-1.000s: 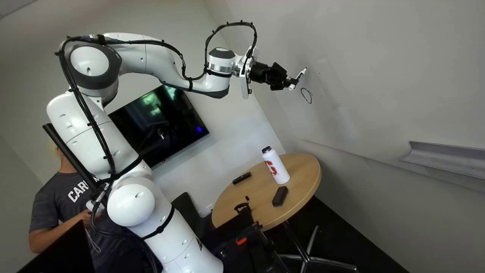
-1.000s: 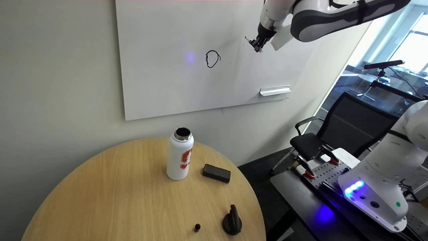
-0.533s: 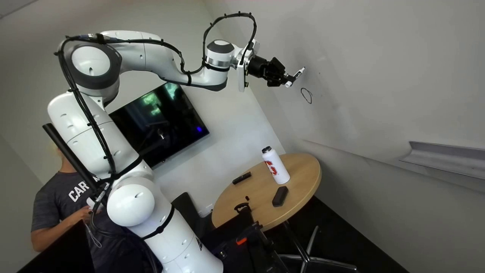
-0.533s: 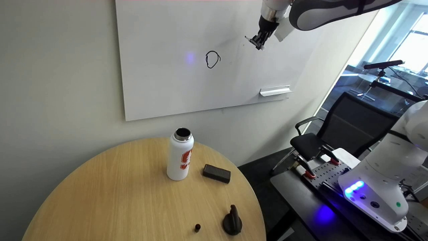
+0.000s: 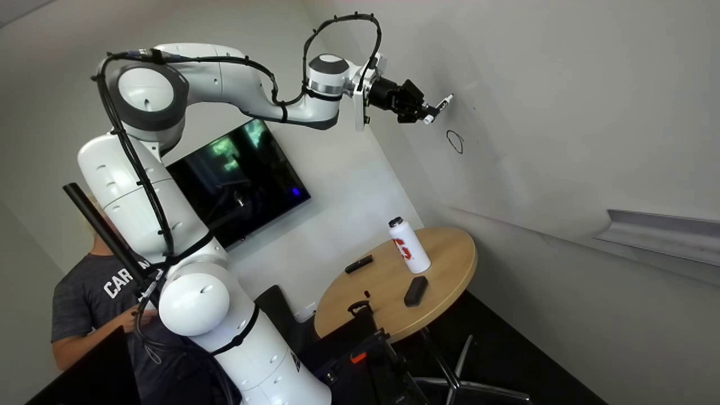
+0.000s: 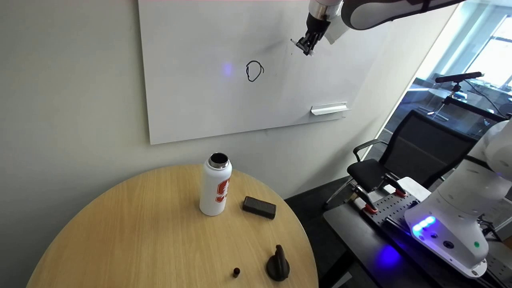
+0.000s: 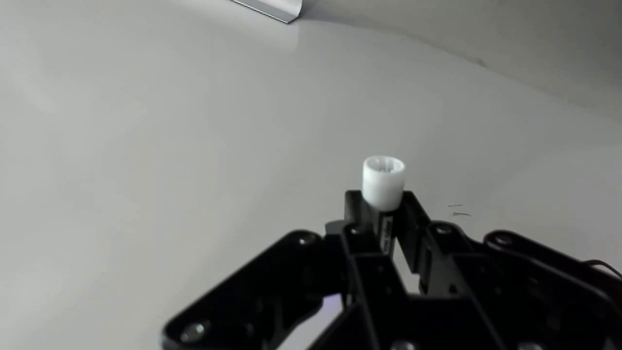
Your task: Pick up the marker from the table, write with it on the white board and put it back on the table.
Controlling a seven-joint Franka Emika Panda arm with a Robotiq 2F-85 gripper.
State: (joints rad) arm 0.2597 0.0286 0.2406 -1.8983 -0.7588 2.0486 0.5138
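Observation:
The marker (image 5: pixel 446 102) is a slim white stick with a black label and a dark tip, tilted in both exterior views. My gripper (image 5: pixel 434 112) is shut on it in front of the white board (image 5: pixel 562 124). In the wrist view its white rear end (image 7: pixel 384 184) sticks out from between the fingertips. The dark tip (image 6: pixel 292 40) points toward the board; I cannot tell whether it touches. A dark hand-drawn loop (image 6: pixel 247 72) is on the board, below and left of the gripper in that view. The round wooden table (image 6: pixel 140 224) stands well below the gripper.
A white bottle with a red logo (image 6: pixel 215 186), a dark block (image 6: pixel 259 207), a small dark lump (image 6: pixel 236 272) and a black handled object (image 6: pixel 278 266) are on the table. A grey ledge (image 5: pixel 664 236) juts from the board. A person (image 5: pixel 107 304) is behind the arm.
My gripper has moved up a little along the board with the marker held, first drawing slightly back. The drawn loop and the things on the table look the same.

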